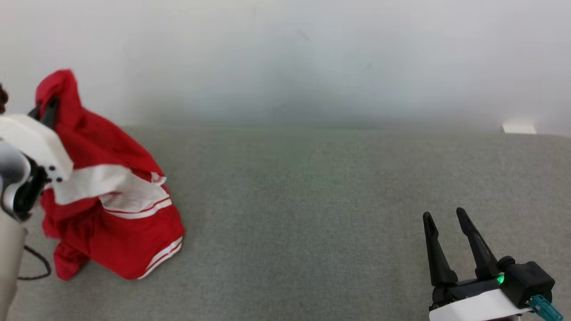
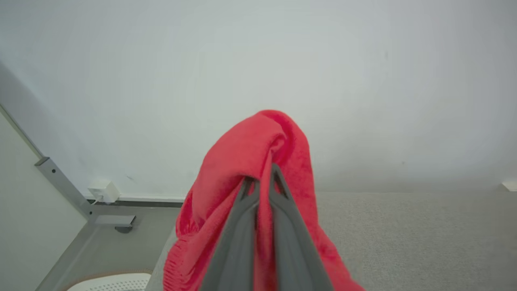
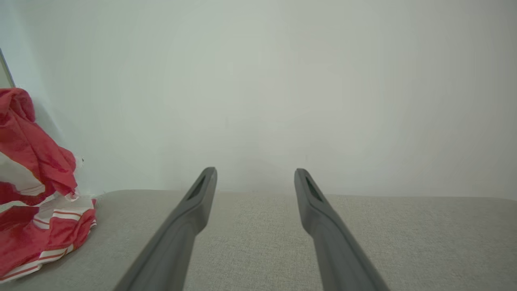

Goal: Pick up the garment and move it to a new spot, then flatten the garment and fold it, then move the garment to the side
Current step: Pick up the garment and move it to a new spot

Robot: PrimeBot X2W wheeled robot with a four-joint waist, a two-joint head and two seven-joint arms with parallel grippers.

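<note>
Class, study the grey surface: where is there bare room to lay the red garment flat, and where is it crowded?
Free: the wide stretch of grey surface between the garment and the open right gripper, back to the white wall. Crowded: the far left, where the left gripper pinches the garment's top above its heap.

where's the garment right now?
Far left of the head view: the red-and-white garment hangs pinched in the shut left hand, its lower folds resting on the grey surface, well away from the open right hand.
</note>
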